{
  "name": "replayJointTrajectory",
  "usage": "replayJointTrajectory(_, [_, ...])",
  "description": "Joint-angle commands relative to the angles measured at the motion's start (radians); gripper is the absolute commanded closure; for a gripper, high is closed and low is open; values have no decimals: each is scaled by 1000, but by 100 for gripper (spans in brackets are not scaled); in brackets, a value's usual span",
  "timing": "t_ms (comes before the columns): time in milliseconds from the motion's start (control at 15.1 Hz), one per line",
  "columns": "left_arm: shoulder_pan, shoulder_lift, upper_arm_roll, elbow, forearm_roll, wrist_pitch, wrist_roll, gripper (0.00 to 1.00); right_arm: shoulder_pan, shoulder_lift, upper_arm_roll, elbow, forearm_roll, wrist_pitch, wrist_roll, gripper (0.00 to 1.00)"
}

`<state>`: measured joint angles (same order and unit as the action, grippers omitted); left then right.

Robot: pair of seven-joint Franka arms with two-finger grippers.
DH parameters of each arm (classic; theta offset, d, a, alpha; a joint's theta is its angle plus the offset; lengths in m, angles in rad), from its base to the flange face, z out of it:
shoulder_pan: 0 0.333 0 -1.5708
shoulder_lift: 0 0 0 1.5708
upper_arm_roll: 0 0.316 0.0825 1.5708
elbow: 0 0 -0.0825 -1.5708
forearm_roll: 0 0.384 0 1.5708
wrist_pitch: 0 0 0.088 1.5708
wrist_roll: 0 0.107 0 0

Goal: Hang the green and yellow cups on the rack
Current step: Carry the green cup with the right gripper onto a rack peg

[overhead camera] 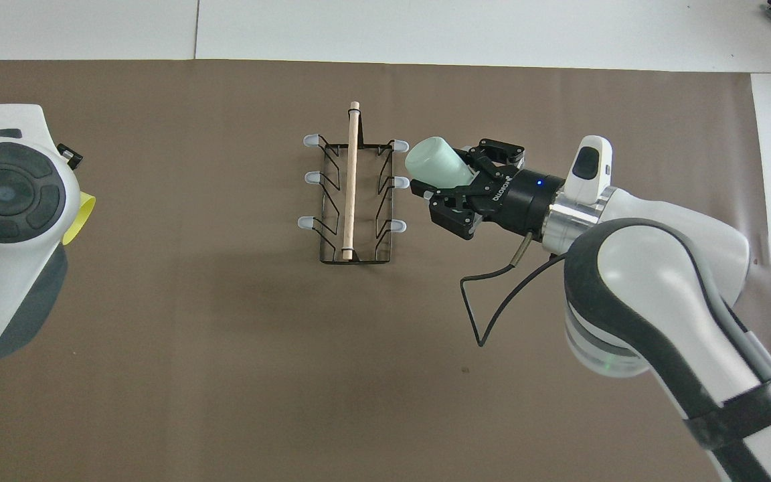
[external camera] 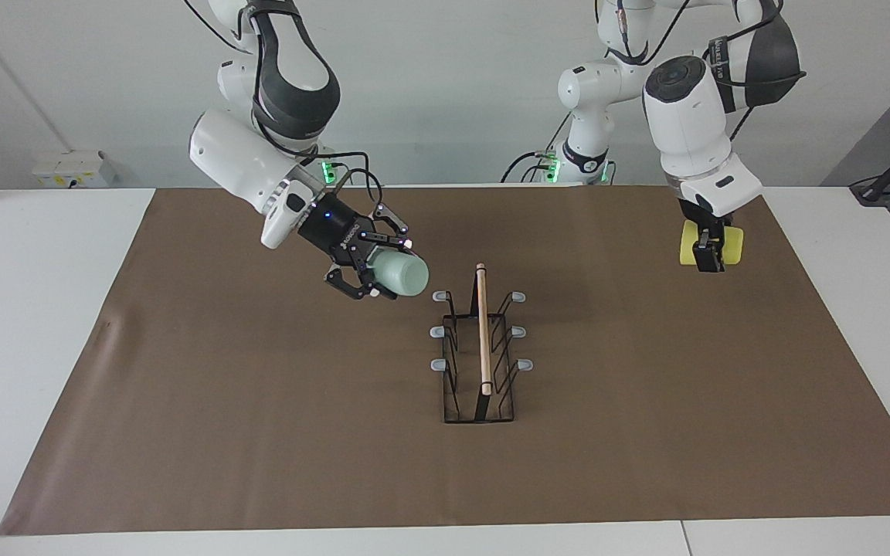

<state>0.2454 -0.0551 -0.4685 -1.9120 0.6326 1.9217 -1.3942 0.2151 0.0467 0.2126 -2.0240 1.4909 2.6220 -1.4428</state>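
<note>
The black wire rack with its wooden rod stands mid-mat, and its grey-tipped prongs are all bare. My right gripper is shut on the pale green cup. It holds the cup sideways in the air, with a closed-looking end toward the rack, just short of the prongs on the right arm's side. My left gripper is shut on the yellow cup over the mat toward the left arm's end. In the overhead view the left wrist hides most of that cup.
A brown mat covers most of the white table. A black cable loops down from the right wrist. A white socket box sits at the wall by the right arm's end.
</note>
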Motion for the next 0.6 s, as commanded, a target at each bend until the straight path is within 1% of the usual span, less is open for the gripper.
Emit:
replayJointTrajectory(0, [-3, 11, -2, 27, 65, -38, -19, 100, 116, -9, 4, -45, 205, 180, -118, 100])
replayJointTrajectory(66, [-3, 11, -2, 27, 81, -38, -19, 100, 138, 1, 4, -42, 263, 205, -155, 100])
replayJointTrajectory(199, [-2, 11, -2, 27, 90, -33, -19, 100, 144, 24, 4, -39, 291, 211, -224, 100])
replayJointTrajectory(332, [-3, 11, -4, 27, 102, -35, -19, 100, 145, 48, 4, -29, 302, 213, -243, 100])
replayJointTrajectory(464, [-8, 11, -4, 21, 104, -38, -19, 100, 159, 83, 4, -10, 351, 233, -290, 100])
replayJointTrajectory(531, [-9, 11, -2, 19, 104, -39, -20, 100, 168, 102, 4, 10, 397, 249, -335, 100])
